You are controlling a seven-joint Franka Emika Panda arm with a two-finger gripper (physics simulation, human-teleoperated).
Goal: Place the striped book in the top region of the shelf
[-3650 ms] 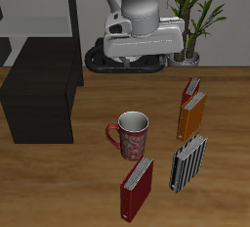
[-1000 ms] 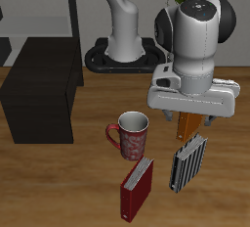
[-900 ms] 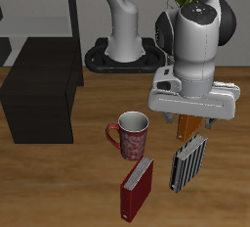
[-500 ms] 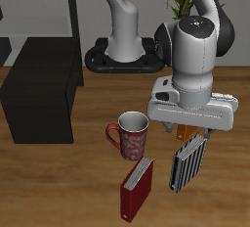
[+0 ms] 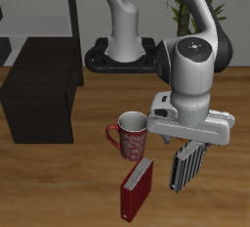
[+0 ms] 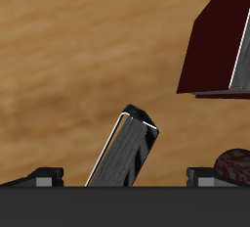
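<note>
Striped book point(image 5: 188, 164), thin, black-and-white narrow-striped cover, pale page edges: exterior view, standing upright on the wooden table point(image 5: 59, 187) near its front edge, directly under the white arm's two-finger gripper point(image 5: 187, 147), placed as if for a top-down grasp; jaw state cannot be told here. Dark red book point(image 5: 137, 189) and patterned red mug point(image 5: 130, 135) stand just beside. Matte black boxy shelf point(image 5: 39, 99), flat top bare, well apart. Wrist view: striped book point(image 6: 124, 153) between the finger tips, fingers point(image 6: 41, 176) spread wide, not touching it; dark red book point(image 6: 217, 50) nearby.
</note>
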